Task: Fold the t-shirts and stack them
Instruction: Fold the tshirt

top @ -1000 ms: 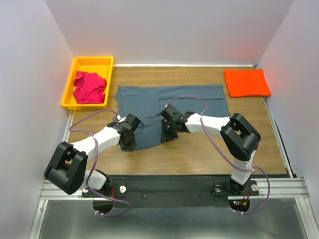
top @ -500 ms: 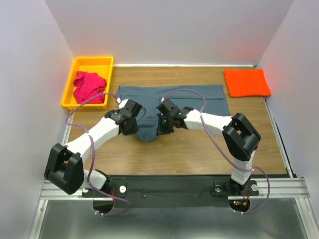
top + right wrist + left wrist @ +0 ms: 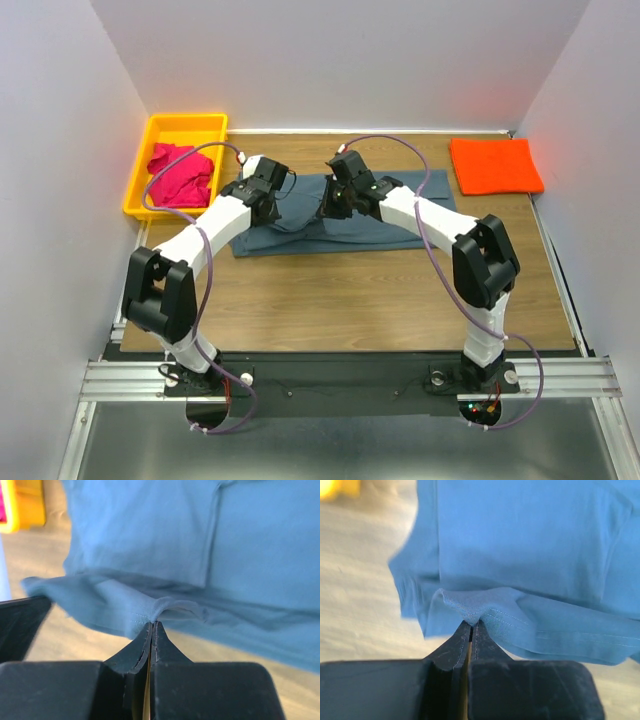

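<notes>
Both pairs of jaws, clamped on the hem of the large slate grey-blue cloth t-shirt [image 3: 330, 238], have carried that hem from near to far across the wooden bench [image 3: 350, 300] within 1 s. The first fold is judged nearly closed.

Big t-shirt [image 3: 300, 238] central on table [image 3: 350, 300], bin [image 3: 137, 185] behind-left, perhaps touching (second t-shirt [image 3: 180, 175] inside), third t-shirt [image 3: 495, 165] behind-right.

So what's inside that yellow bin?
A crumpled magenta-pink t-shirt lies in the yellow bin, and the bin's far end is bare. Anything beneath the shirt is covered.
</notes>
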`<state>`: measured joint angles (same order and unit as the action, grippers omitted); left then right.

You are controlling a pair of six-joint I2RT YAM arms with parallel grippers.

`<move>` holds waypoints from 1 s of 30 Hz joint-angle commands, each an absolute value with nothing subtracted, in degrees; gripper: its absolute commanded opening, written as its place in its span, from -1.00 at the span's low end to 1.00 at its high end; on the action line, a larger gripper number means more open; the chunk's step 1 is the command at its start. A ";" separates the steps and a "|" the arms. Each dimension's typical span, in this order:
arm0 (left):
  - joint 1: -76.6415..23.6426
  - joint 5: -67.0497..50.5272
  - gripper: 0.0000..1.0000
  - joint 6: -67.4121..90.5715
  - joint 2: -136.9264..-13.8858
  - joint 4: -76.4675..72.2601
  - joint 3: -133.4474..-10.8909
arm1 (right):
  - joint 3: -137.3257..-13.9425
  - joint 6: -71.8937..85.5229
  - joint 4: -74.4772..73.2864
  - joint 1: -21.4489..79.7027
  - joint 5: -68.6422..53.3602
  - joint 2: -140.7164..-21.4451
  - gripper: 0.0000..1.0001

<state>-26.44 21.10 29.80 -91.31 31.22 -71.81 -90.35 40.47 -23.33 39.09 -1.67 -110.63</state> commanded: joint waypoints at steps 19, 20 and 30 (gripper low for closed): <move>-24.00 25.58 -1.00 18.19 -103.09 12.92 -84.37 | -102.04 31.99 -22.50 33.75 1.06 -120.85 -0.99; -23.99 25.75 -1.00 18.28 -103.44 12.92 -84.38 | -102.30 31.82 -22.50 33.66 1.05 -121.20 -0.99; -22.41 25.66 -0.98 20.03 -108.28 12.39 -84.64 | -104.76 31.64 -22.41 32.61 0.70 -125.24 -0.98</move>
<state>-23.14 24.45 19.33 -107.66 14.06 -82.00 -102.15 32.53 -23.57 33.10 -0.34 -124.25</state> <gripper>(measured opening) 0.069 0.014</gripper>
